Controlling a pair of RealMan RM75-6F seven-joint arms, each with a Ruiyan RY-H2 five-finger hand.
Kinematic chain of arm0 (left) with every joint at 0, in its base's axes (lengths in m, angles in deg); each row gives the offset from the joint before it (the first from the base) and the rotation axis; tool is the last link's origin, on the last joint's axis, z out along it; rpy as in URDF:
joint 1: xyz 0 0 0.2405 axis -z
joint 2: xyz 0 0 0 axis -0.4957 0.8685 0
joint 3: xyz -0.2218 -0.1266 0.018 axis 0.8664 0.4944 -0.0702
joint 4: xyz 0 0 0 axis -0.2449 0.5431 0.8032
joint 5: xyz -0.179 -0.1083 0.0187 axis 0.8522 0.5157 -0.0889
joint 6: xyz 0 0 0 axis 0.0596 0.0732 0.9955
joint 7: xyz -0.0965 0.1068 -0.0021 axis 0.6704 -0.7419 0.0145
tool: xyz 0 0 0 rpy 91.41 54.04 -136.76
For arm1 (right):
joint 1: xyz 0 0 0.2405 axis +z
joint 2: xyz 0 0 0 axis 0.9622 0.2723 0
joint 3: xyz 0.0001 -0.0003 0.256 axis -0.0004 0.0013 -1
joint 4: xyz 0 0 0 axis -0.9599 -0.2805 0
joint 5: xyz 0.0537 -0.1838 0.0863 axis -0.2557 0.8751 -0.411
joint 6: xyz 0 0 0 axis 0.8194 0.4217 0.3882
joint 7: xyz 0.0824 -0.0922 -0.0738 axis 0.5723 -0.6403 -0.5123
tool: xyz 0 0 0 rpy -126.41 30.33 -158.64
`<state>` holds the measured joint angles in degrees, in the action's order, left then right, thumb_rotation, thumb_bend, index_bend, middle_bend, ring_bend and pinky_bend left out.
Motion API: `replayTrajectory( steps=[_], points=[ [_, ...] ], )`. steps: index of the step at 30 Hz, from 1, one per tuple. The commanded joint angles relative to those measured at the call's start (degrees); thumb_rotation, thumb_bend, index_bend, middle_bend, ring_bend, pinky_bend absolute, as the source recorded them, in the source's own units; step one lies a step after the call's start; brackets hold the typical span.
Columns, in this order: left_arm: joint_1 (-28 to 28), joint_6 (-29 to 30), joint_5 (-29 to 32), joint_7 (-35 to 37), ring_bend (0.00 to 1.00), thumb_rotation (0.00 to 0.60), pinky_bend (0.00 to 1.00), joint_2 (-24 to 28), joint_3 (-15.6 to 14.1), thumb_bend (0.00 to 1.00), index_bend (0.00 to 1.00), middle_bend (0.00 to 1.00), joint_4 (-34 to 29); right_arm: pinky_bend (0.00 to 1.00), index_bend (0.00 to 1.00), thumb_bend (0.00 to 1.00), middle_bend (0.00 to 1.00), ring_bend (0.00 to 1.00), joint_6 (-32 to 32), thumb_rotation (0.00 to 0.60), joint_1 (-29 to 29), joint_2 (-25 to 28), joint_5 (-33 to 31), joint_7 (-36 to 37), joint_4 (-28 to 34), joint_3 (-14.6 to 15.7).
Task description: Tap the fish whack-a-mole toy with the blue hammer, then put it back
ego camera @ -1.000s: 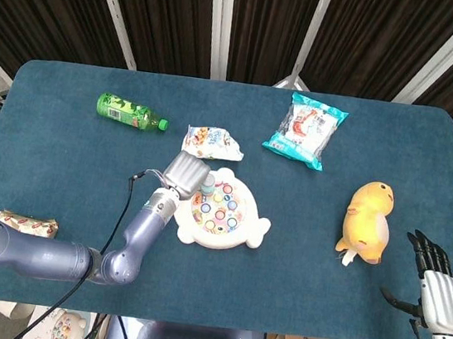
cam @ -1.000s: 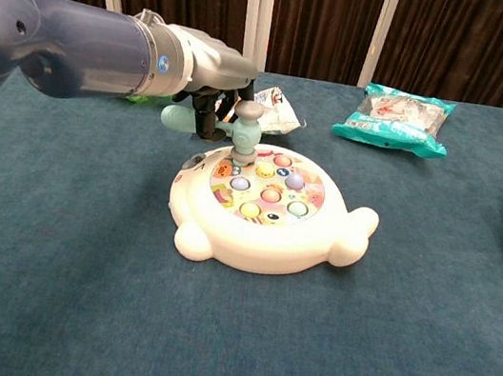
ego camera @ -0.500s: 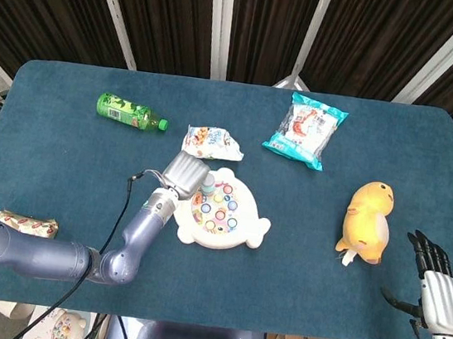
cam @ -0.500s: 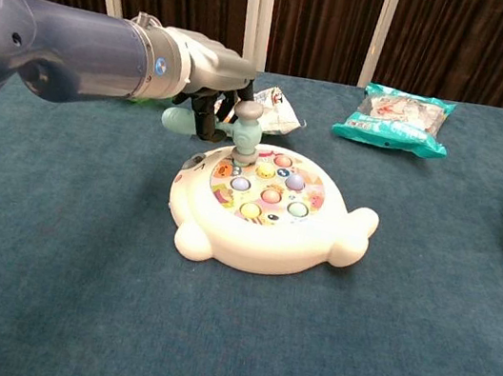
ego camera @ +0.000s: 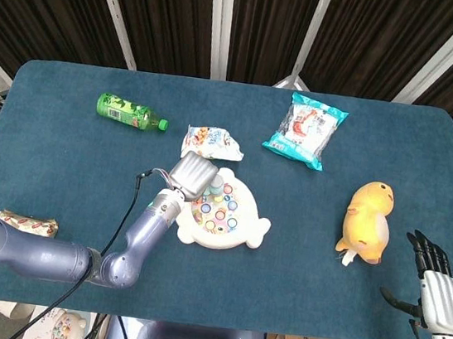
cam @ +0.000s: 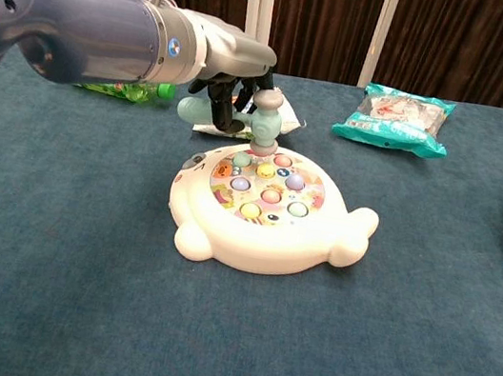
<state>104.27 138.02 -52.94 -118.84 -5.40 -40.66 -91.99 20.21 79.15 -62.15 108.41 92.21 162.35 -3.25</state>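
Note:
The white fish whack-a-mole toy lies mid-table with several coloured buttons on top. My left hand grips the pale blue hammer by its handle. The hammer head hangs just above the toy's far buttons, lifted off them. In the head view the hammer is mostly hidden behind my hand. My right hand rests at the table's front right edge, fingers apart and holding nothing, away from the toy.
A green bottle lies back left. A snack packet sits just behind the toy and a teal bag back centre. A yellow plush lies to the right, a small packet front left.
My left hand has lifted the hammer off the toy's far-left button and shifted it slightly right and up. The right hand has not moved.

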Motion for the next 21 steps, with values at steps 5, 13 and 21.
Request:
replayTrajectory(
  steps=[5,13,21],
  points=[
    [0.47,-0.1,0.53,-0.08,0.49,0.6,0.67,-1.12,-1.16,0.72,0.67,0.55,0.8,0.0,0.0,0.19,0.0,0.0,0.05,0.6,-0.06,0.07,0.0,0.13,0.04,0.02],
    [0.93,-0.94,0.44,0.38,0.49,0.6,0.67,-2.23,-1.71,0.72,0.67,0.55,2.07,0.0,0.0,0.19,0.0,0.0,0.0,0.6,-0.09,0.14,0.0,0.23,0.16,0.05],
    [1.69,-1.13,1.94,-0.35,0.49,0.6,0.67,-2.65,-2.21,0.72,0.67,0.55,2.72,0.0,0.0,0.19,0.0,0.0,-0.17,0.6,-0.03,0.17,-0.04,0.46,0.29,0.03]
  ],
)
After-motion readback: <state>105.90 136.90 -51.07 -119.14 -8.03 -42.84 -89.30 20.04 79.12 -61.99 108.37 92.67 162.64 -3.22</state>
